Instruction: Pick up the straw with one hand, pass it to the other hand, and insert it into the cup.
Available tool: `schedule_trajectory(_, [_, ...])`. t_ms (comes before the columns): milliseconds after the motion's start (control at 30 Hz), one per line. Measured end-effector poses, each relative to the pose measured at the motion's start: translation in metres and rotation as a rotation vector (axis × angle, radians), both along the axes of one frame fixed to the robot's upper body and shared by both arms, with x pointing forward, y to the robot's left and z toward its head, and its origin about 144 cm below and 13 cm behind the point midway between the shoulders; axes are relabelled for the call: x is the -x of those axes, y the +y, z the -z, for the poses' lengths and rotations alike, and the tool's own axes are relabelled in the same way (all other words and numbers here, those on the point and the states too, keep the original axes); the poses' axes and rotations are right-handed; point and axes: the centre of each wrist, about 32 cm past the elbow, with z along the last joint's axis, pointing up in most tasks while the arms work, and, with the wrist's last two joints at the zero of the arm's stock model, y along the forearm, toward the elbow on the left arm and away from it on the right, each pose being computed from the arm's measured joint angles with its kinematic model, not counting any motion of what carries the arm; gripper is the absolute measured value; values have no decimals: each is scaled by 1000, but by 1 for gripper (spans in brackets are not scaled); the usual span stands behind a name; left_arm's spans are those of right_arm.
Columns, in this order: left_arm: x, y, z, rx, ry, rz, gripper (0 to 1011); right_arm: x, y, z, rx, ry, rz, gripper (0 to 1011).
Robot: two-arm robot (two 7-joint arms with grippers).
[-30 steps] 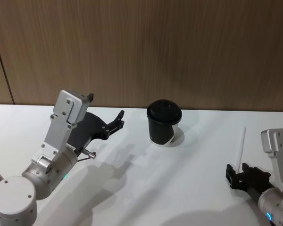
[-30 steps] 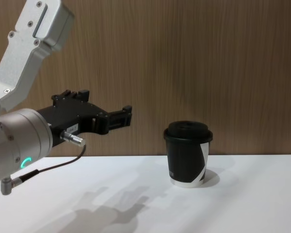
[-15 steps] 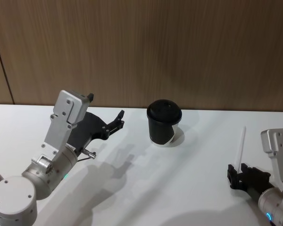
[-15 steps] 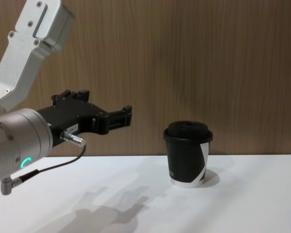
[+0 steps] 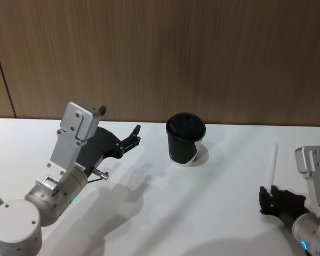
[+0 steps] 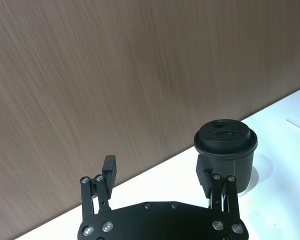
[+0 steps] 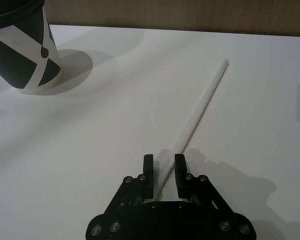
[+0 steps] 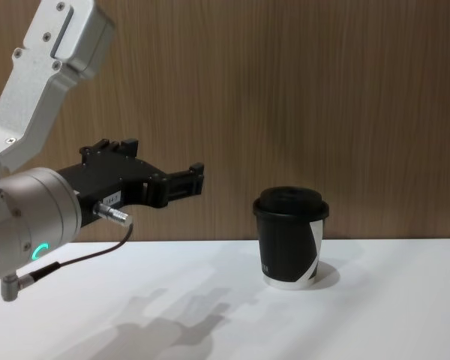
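White straw [image 5: 272, 165], flat on the white table [image 5: 149, 213], over on the right side and well apart from the cup [image 5: 184, 140]. Points away from the robot at a slight slant, far end bare on the tabletop. Near end between the fingers of the right gripper [image 5: 263, 200], down low at the table.

From the right wrist view: straw [image 7: 200, 115] running out at a slant, up to the right, from the right gripper [image 7: 164, 167], one short black finger on either side of it, the gap narrow but a little wider than the straw. Closing, still straddling rather than pinching; straw not lifted. Cup [image 7: 22, 55] off to one side beyond, upright, black with white slanted patches.

Left gripper [image 5: 134, 136] held up above the table on the left side, near the wooden wall [image 5: 202, 53], aimed toward the cup and apart from it. Fingers spread wide, nothing between them. In the left wrist view, cup [image 6: 225, 150] with its domed lid just beyond one fingertip of the left gripper [image 6: 157, 175]. From the chest, left gripper [image 8: 197, 180] at about the height of the lid, to the left of the cup [image 8: 290, 240].
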Motion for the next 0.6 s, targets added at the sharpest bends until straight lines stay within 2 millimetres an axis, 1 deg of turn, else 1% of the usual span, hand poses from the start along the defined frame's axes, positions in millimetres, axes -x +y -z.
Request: schedule_trajectory(600, [0,0,0,0,0,0,1003,0,0,0,0,0,0,152])
